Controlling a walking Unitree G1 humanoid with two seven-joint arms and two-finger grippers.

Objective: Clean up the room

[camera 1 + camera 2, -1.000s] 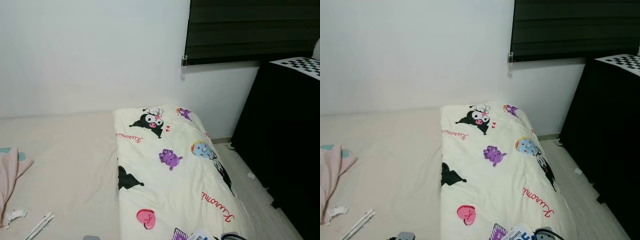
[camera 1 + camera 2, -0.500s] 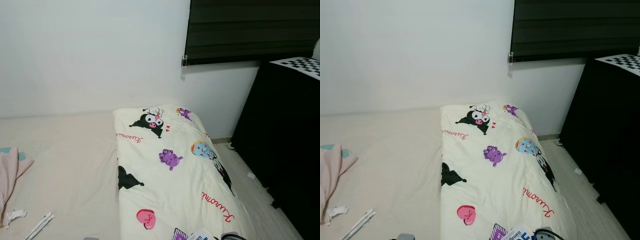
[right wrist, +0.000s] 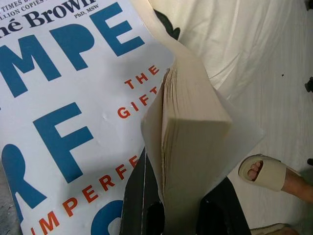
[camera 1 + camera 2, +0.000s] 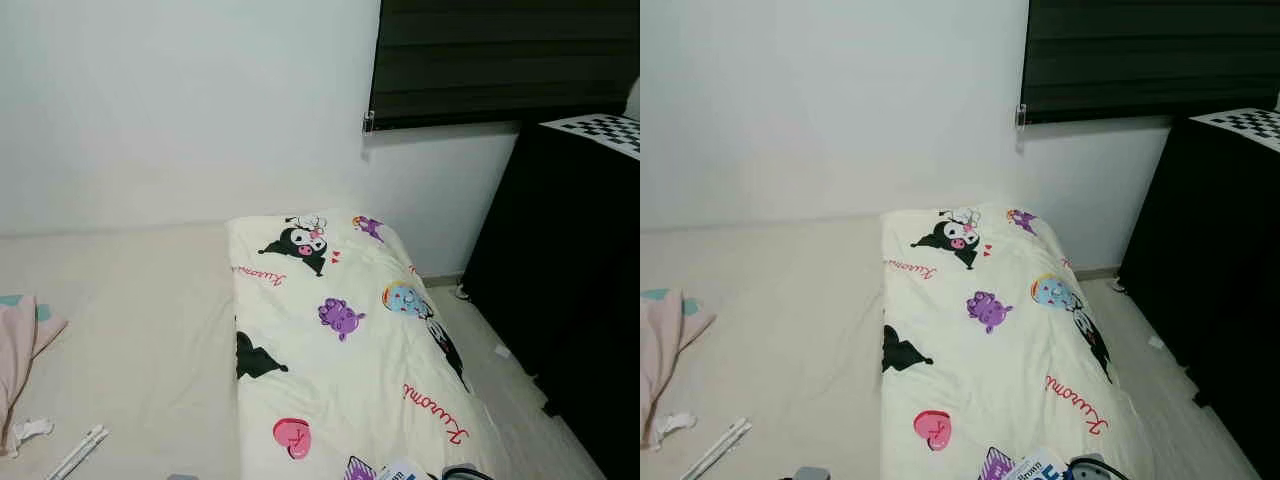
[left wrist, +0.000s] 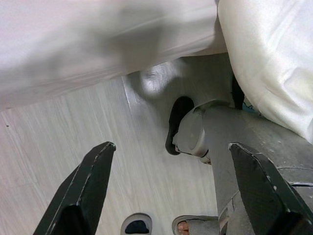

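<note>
My right gripper [image 3: 178, 215] is shut on a paperback book [image 3: 73, 112] with a white cover and big blue and red letters, clamped at its page edge. The same book [image 4: 1033, 468] pokes in at the near end of a cream blanket [image 4: 330, 340] printed with cartoon figures. That blanket lies along the right side of a beige bed [image 4: 140, 310]. My left gripper [image 5: 171, 147] hangs open over pale wood floor [image 5: 58, 147] beside the bed's hanging white cover. On the bed's left lie a pink cloth [image 4: 25, 345], a crumpled white tissue [image 4: 30, 431] and a thin white stick [image 4: 80, 450].
A tall black cabinet [image 4: 580, 290] stands to the right, with a strip of floor [image 4: 500, 370] between it and the bed. White wall and a dark window blind [image 4: 500, 60] lie behind. A person's sandalled foot [image 3: 264, 174] stands on the floor near my right gripper.
The view has stayed the same. Nothing on the bed has moved, and the book stays in my right gripper.
</note>
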